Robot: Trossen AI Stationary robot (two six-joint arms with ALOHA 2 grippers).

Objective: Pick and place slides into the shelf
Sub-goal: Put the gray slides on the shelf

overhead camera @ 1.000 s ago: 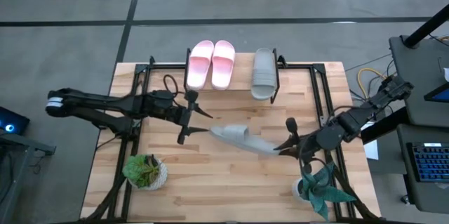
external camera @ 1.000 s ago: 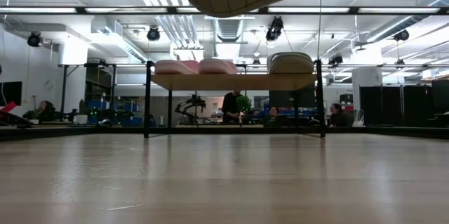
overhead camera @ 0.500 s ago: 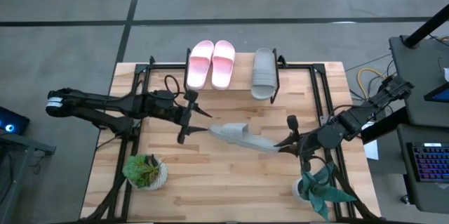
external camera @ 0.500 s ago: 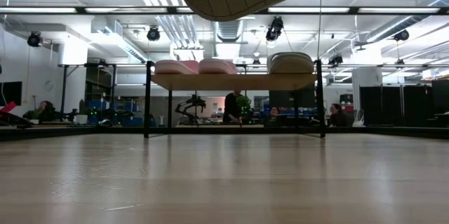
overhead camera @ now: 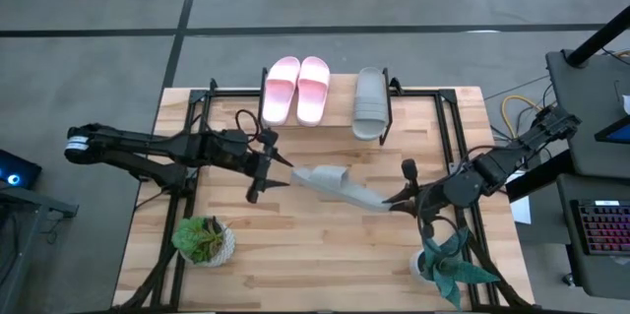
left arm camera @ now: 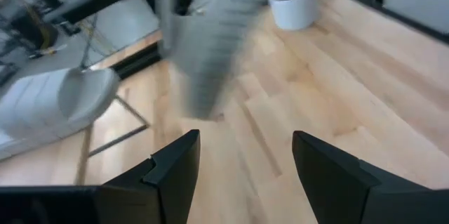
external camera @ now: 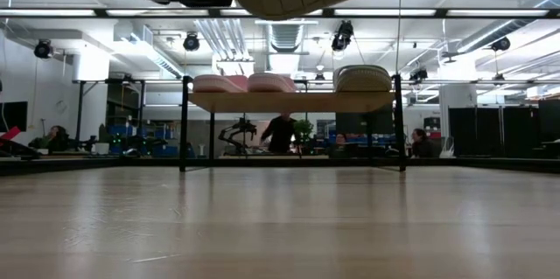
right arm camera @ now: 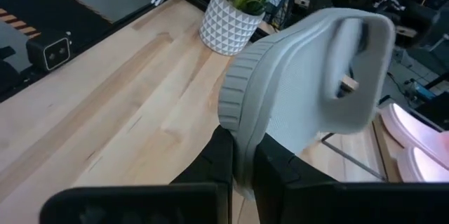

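right end effector (overhead camera: pixel 398 198) grips a grey slide (overhead camera: pixel 338 187) above the counter (overhead camera: pixel 295 255); left end effector (overhead camera: pixel 268 169) gapes, empty, beside it.

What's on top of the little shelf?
On the shelf sit two pink slides side by side and one grey slide. The second grey slide hangs in the right gripper. The plank hides anything underneath from above.

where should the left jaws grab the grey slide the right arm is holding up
Judging by its pose, take the free toe end of the grey slide, coming in level from the left. The right gripper already pinches the heel edge, and the sole is thin there. The left gripper is open beside it.
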